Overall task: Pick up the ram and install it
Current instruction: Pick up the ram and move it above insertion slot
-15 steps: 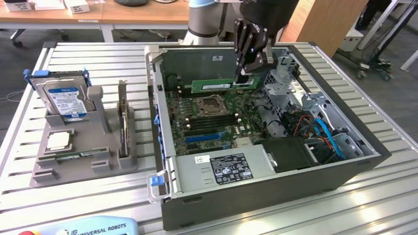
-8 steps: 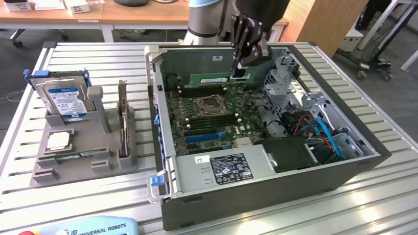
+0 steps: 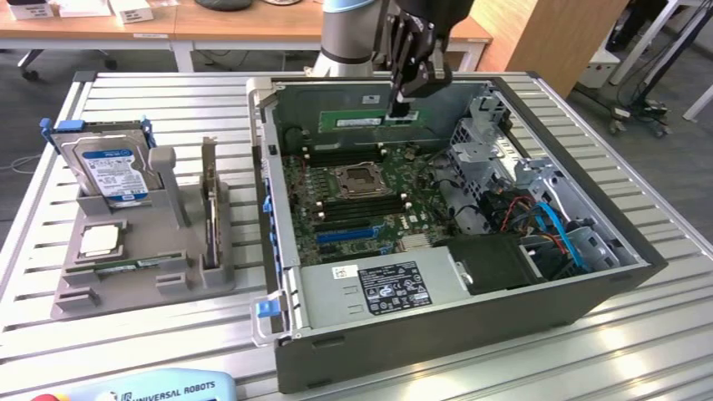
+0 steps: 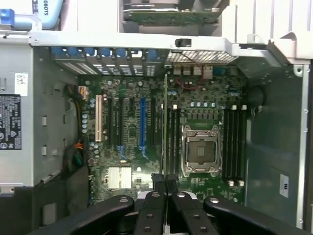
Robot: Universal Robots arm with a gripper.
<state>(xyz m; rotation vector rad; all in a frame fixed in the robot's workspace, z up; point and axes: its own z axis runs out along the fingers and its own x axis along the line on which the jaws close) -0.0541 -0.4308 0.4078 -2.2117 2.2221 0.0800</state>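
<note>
The ram (image 3: 354, 119) is a long green stick held level and on edge above the open computer case (image 3: 624, 276), over its middle. My gripper (image 3: 403, 109) is shut on the stick near its end toward the exterior view's right. In the wrist view the ram (image 4: 166, 127) shows edge-on as a thin line running out from between my black fingers (image 4: 152, 205), with the gripper (image 4: 166, 183) shut on it. It hangs over the motherboard (image 4: 127, 147), lined up along the black memory slots (image 4: 172, 142) beside the processor socket (image 4: 200, 149).
A grey rack (image 3: 167, 276) at the exterior view's left holds a hard drive (image 3: 112, 167), a square silver chip (image 3: 100, 241) and an upright card (image 3: 209, 200). Inside the case are a power supply (image 3: 385, 288), a drive cage (image 3: 490, 142) and blue cables (image 3: 557, 230).
</note>
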